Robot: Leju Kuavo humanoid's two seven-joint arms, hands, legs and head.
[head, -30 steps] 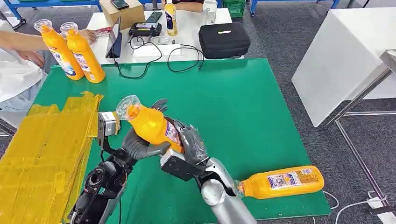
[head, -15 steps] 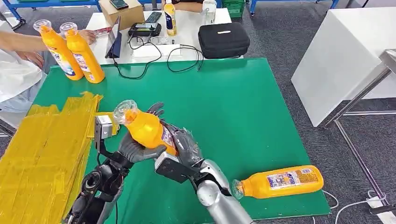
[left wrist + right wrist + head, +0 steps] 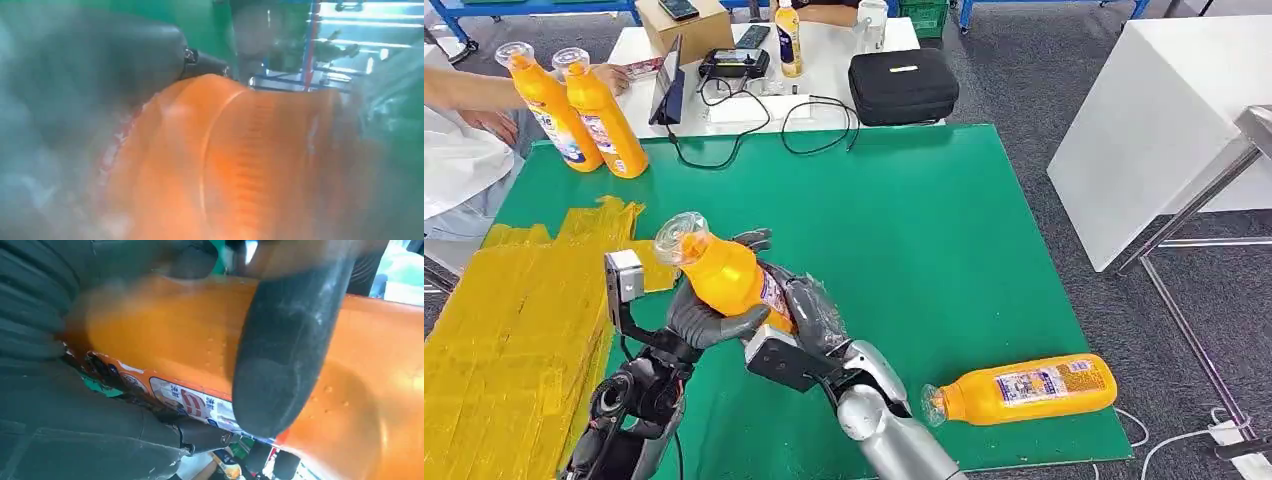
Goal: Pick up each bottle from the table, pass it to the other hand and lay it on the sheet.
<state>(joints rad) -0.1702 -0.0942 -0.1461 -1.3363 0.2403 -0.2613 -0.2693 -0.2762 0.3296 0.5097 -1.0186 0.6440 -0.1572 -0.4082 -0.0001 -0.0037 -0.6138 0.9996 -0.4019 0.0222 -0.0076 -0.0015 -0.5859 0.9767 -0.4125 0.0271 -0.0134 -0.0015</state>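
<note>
We see both hands wrapped around 1 orange plastic bottle (image 3: 724,275), tilted above the green desk (image 3: 944,230): left hand (image 3: 709,318) beneath, right hand (image 3: 809,312) gripping its labelled end, beside the yellow sheet (image 3: 514,330). Another orange bottle (image 3: 1022,388) lies near the desk's edge.

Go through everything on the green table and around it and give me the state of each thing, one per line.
Held bottle: tilted, gripped by both hands above the green mat.
Left robot hand: wrapped around the held bottle.
Right robot hand: gripping the held bottle's lower body.
Lying bottle: on its side near the mat's edge.
Two standing bottles: upright.
Yellow sheet: flat, no bottle on it.
Black case: closed.
</note>
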